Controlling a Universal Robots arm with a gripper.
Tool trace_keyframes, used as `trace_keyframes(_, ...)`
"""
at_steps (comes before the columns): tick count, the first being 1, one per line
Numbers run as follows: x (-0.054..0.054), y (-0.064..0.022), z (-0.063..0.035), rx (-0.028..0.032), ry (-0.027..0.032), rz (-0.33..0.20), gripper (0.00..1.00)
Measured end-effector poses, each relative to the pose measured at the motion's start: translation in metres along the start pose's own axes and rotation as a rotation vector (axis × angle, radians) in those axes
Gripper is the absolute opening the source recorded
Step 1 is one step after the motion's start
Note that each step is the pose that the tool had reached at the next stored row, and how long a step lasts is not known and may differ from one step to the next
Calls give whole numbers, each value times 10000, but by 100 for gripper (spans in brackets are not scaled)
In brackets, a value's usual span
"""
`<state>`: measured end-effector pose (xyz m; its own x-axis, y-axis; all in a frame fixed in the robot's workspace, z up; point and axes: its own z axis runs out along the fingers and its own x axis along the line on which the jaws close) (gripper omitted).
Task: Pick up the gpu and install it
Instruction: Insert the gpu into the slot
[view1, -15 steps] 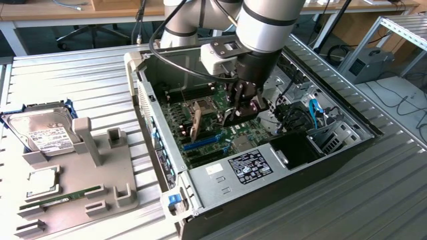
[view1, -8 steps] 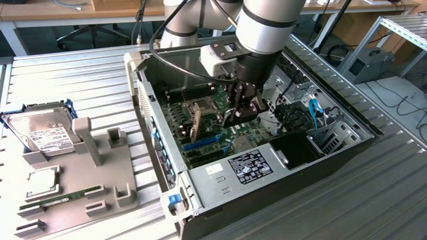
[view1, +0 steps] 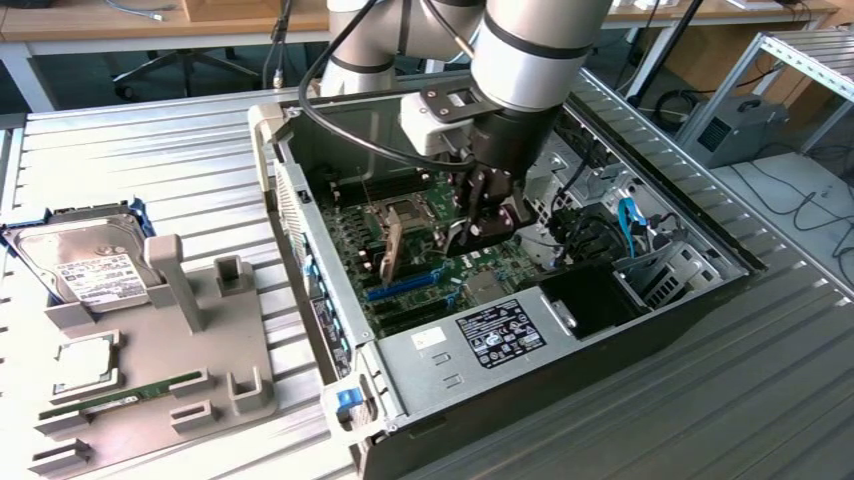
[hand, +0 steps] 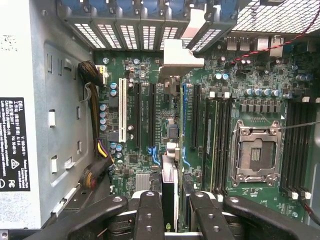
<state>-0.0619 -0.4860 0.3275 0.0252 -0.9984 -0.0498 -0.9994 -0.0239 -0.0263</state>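
Ribbed metal table (view1: 160, 130) centre: your gripper (view1: 483, 222) pinches the gpu (view1: 391, 252) by its top edge; stiff, light, fragile.

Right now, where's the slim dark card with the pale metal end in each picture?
Exterior view: the slim dark card stands on edge inside the open black computer case, held by the gripper.
Wrist view: the card is edge-on between the gripper's fingers.
Shared landmark: the square silver processor socket.
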Motion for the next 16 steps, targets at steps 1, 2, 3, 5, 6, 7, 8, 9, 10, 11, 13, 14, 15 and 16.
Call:
trace_keyframes(1,1,0,3,0,-1,0,26)
trace_keyframes(2,2,1,5,0,0,0,26)
trace_keyframes(3,3,1,6,-1,0,0,26)
trace_keyframes(5,4,2,11,0,-1,0,26)
trace_keyframes(6,5,2,13,0,0,0,26)
trace_keyframes(7,6,3,15,0,0,0,26)
trace_keyframes(8,7,3,17,0,0,0,26)
trace_keyframes(9,8,4,19,0,0,1,26)
trace_keyframes(10,10,4,23,0,-1,0,26)
trace_keyframes(11,11,5,27,0,0,0,26)
trace_keyframes(13,13,6,31,0,0,1,26)
trace_keyframes(14,14,7,33,0,-1,0,26)
trace_keyframes(15,15,7,35,0,0,0,26)
trace_keyframes(16,16,7,37,0,0,0,26)
